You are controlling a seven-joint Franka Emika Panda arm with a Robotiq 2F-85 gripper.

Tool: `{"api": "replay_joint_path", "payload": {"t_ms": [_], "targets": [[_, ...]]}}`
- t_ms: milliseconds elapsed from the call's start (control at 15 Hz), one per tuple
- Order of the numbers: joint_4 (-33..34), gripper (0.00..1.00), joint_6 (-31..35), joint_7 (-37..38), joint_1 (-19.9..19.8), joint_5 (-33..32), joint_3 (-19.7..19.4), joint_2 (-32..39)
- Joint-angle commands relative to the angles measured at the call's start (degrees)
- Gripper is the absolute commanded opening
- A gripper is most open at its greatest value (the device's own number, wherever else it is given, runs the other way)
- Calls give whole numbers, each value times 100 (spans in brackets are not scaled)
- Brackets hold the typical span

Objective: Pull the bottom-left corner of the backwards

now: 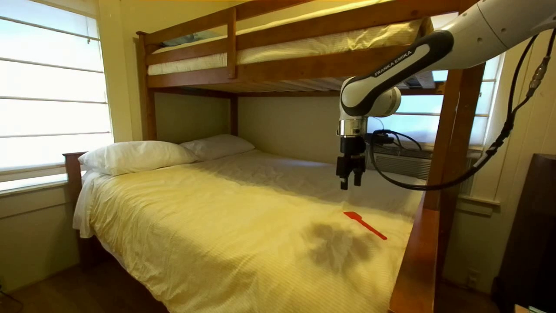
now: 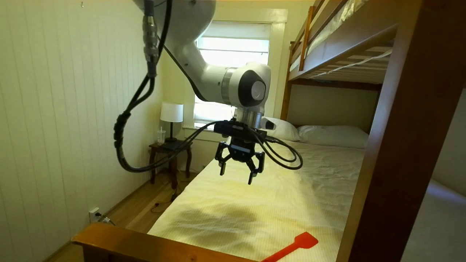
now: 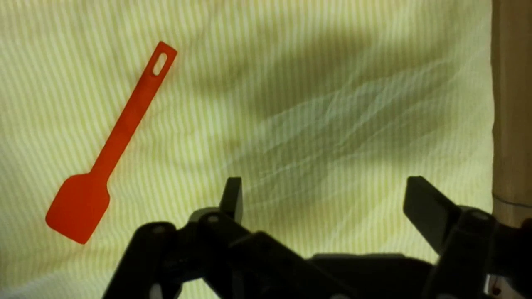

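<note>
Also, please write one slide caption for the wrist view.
Open jaws hang above a striped yellow bed cover where a red spatula lies.

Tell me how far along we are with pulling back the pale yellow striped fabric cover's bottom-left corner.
Done: no pull is evident; the pale yellow striped fabric cover lies spread up to the plump white fabric pillows.
In hand: nothing; the black two-fingered tool hangs open above the cover.
Remaining: everything, likely lowering, gripping the cover's bottom-left corner, then pulling it backwards.
</note>
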Motion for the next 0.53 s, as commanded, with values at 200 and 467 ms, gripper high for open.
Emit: {"api": "replay_joint_path", "payload": {"t_ms": [200, 467], "targets": [[-203, 100, -320, 58, 53, 1, -34, -190], [-250, 100, -416, 93, 55, 0, -36, -246]]}}
